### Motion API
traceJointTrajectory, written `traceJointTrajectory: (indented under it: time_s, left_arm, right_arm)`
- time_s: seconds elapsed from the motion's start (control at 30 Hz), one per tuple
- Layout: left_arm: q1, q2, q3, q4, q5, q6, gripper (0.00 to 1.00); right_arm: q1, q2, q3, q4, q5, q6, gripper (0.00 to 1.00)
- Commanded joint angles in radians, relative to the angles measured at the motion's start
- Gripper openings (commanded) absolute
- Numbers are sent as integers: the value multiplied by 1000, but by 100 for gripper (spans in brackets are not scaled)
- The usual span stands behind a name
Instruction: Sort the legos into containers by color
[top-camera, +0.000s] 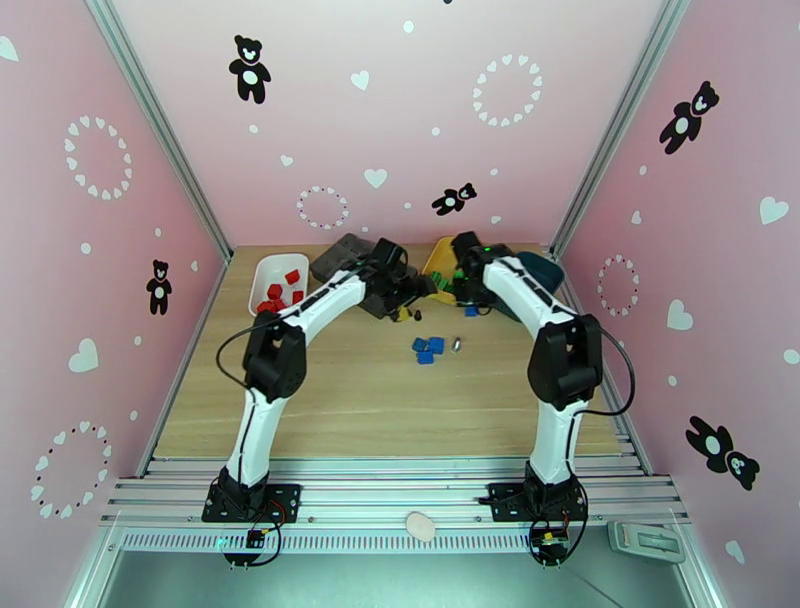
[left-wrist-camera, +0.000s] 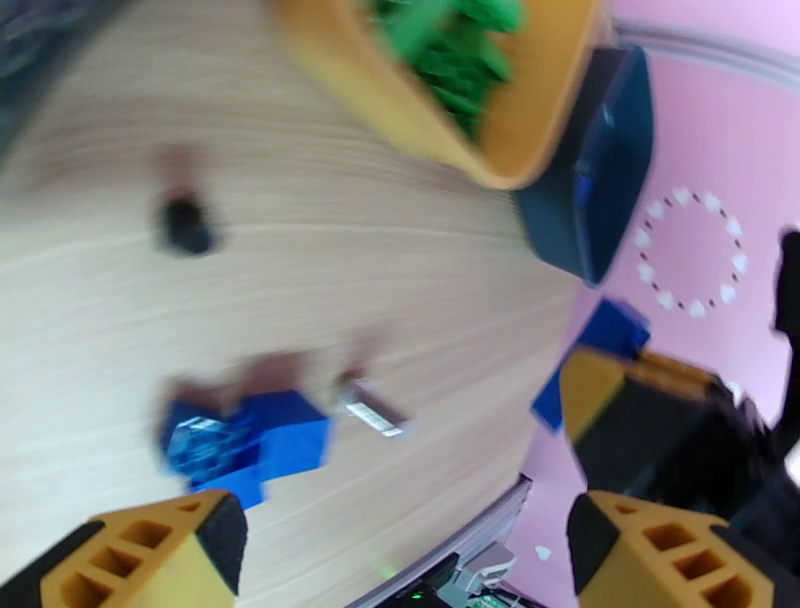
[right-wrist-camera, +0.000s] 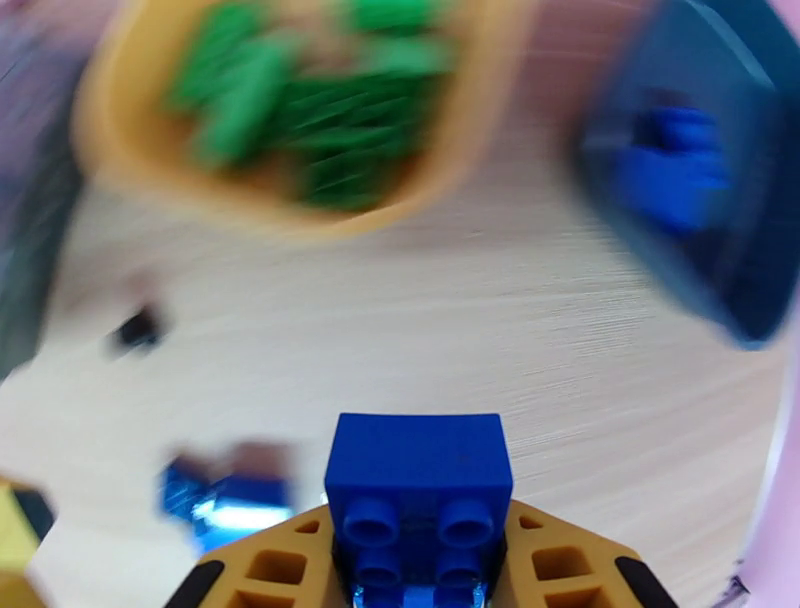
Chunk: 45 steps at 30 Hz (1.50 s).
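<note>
Blue plastic is what the right claw (right-wrist-camera: 420, 575) has hold of: one studded blue brick (right-wrist-camera: 418, 470), clamped tight between its orange fingers (right-wrist-camera: 270, 570), studs facing the wrist camera, raised clear of the wooden counter (right-wrist-camera: 500, 330). Beyond it to the right stands the dark teal bin (right-wrist-camera: 740, 280), with something blue blurred inside. Ahead and to the left, the yellow bin (right-wrist-camera: 120, 140) holds a heap of green bricks (right-wrist-camera: 300, 110). Down on the counter, left of this claw, a few loose blue bricks (right-wrist-camera: 225, 490) lie in a small cluster.

Close beside it hangs the left claw (left-wrist-camera: 400, 560), its fingers spread wide with nothing between them. The loose blue bricks lie on the boards just ahead of one of its fingers, well short of any bin. A small silvery metal bit (left-wrist-camera: 372, 408) lies just beside them and a black bit (left-wrist-camera: 187, 225) farther off.

From above, both claws hover near each other in front of the yellow bin. At the far left the white bin (top-camera: 258, 280) holds the red bricks (top-camera: 282, 292), and a dark grey tray (top-camera: 340, 258) lies between the white and yellow bins.
</note>
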Motion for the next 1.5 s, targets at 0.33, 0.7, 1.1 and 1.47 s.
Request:
traceJointTrajectory:
  time_s: [0.33,0.7,1.1,1.47]
  left_arm:
    - [-53,158,252,-87,92,-44,90]
    - [-50,103,220,-132,27,7,90]
    - [-37,-100,21,-180,-245,85,89]
    - [35,-359,-373,-103,-393,37,88]
  right_arm:
    - [-176,187,295,-101,226,-121,28]
    - [-202,287,446,-161,127,-132,55]
    - [-129,79,247,-87,-53,-107,57]
    - [72,-7,69,-29,-184,-66,56]
